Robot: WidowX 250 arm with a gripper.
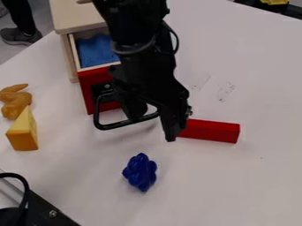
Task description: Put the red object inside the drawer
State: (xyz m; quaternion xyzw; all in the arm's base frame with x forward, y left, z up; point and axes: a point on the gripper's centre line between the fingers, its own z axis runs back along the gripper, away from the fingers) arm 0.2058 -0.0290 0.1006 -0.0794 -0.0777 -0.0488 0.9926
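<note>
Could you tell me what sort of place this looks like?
Probably a robotics lab or test room: a black robot arm hangs over a white table, which holds a small wooden drawer unit and a red block.

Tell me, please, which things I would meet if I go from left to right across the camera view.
Yellow wedge-shaped block → red front of the open wooden drawer → dark blue, shiny, lumpy cluster → red rectangular block.
</note>
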